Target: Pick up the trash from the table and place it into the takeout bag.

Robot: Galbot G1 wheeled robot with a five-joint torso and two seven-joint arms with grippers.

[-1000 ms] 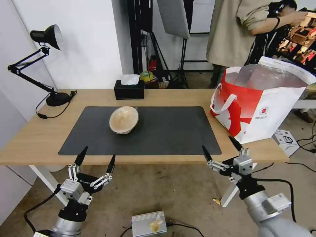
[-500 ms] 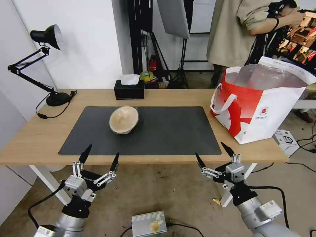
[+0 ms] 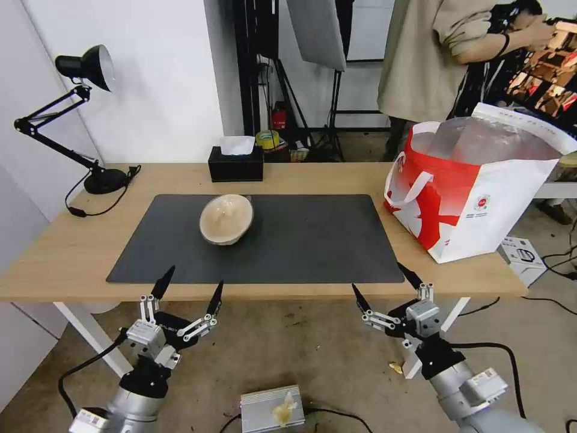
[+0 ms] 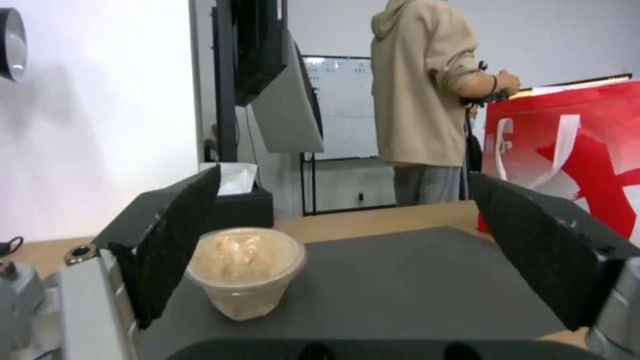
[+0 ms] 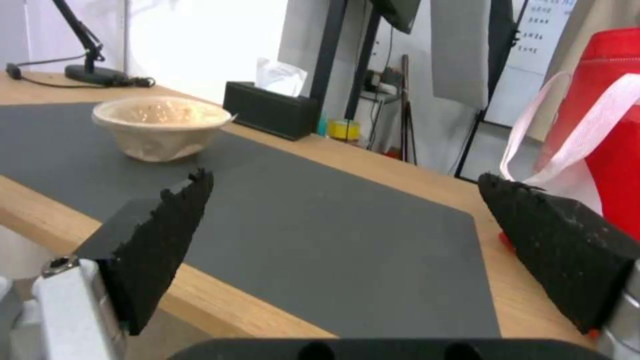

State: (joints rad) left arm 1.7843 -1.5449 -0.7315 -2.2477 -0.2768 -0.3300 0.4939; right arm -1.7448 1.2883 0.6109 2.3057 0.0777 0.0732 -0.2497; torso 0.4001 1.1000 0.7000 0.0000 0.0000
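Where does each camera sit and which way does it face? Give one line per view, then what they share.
Head view: high, looking down over the table; left gripper and right gripper open before its near edge.
Left wrist view: between open fingers, facing the beige bowl.
Right wrist view: between open fingers, facing across the dark mat.
Shared: bowl, mat, black tissue box, takeout bag.

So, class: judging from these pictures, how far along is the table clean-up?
Doesn't look done: a beige bowl is still on the table. In hand: nothing; left pincer and right pincer are open in front of its front edge. Left: the beige bowl on the mat, bag beside it.
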